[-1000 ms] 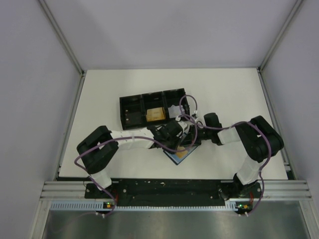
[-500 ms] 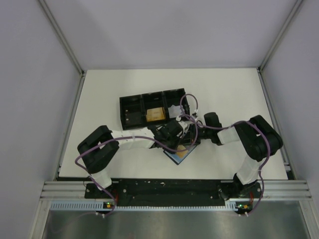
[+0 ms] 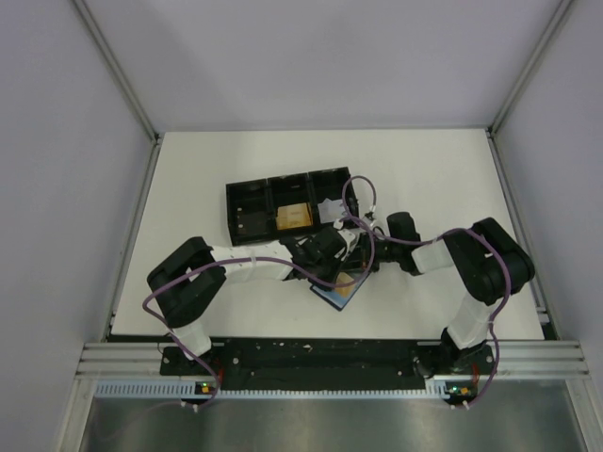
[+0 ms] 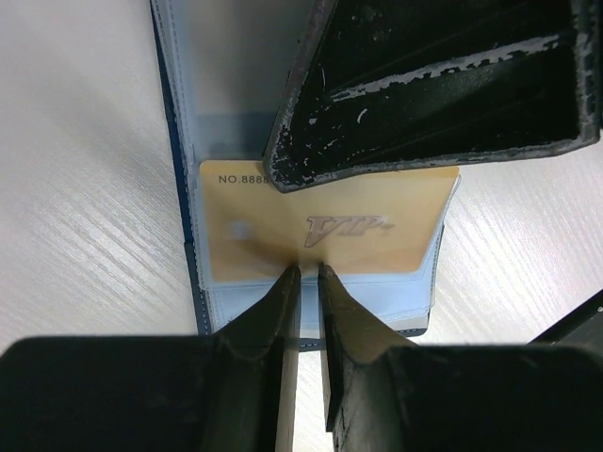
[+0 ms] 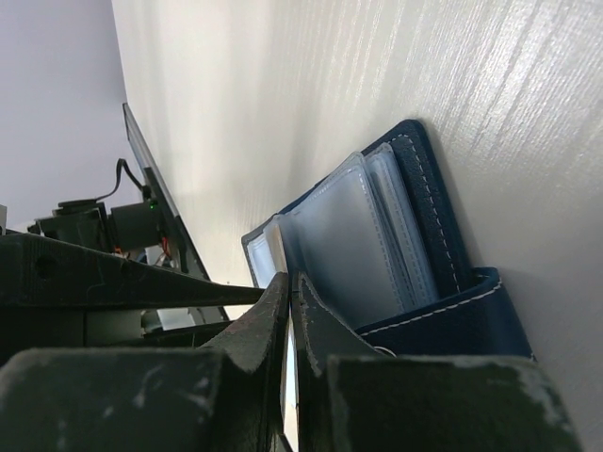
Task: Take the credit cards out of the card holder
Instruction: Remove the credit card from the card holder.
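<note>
The dark-blue card holder (image 3: 336, 294) lies open on the table between both arms. In the left wrist view its pale blue inside (image 4: 311, 306) holds an orange-tan credit card (image 4: 377, 231) marked VIP in a clear sleeve. My left gripper (image 4: 306, 268) is all but shut, its tips pressed on the card's near edge. My right gripper (image 5: 290, 281) is shut on a clear sleeve leaf of the card holder (image 5: 424, 235); its black fingers (image 4: 433, 85) cover the card's far edge. In the top view the left gripper (image 3: 341, 273) and right gripper (image 3: 363, 268) meet over the holder.
A black three-compartment tray (image 3: 250, 218) stands behind the grippers, with an orange-tan card (image 3: 294, 217) in its middle compartment and a pale item (image 3: 330, 209) in the right one. Purple cables loop over both arms. Walls close in the table on both sides.
Both grippers stay on the holder. The holder has barely moved, and about as much of the orange card shows in the top view.
</note>
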Tool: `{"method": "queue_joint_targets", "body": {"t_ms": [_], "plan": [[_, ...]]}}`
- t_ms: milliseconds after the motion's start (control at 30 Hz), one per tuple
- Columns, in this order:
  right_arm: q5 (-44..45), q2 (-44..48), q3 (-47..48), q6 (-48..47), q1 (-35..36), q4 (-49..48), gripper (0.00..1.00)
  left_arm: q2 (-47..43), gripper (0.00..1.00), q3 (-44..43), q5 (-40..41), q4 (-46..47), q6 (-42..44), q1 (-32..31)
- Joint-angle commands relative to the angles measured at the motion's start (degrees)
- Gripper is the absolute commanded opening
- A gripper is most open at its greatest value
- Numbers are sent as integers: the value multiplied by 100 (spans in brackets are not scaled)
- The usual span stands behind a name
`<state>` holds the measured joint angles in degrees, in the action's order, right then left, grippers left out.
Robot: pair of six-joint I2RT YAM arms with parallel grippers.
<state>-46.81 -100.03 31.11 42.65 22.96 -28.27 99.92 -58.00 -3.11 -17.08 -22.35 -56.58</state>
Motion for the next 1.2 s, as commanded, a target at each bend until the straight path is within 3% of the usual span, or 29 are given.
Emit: {"method": "queue_joint_targets", "body": {"t_ms": [0,600,700,900,1033,1167], "plan": [[49,9,-26,-125,-134,-311,0,476,17,254,-198,-480,64,-108],[129,238,149,-644,-521,-99,0,423,13,403,-330,-419,90,-108],[-250,238,167,-670,-407,23,10,414,13,377,-295,-419,90,-108],[-250,151,167,-837,-152,331,13,397,13,359,-242,-436,82,-108],[-189,150,167,-943,-160,427,0,327,13,412,-242,-428,73,-108],[-22,422,176,-1075,-432,603,0,248,13,500,-260,-419,82,-108]]}}
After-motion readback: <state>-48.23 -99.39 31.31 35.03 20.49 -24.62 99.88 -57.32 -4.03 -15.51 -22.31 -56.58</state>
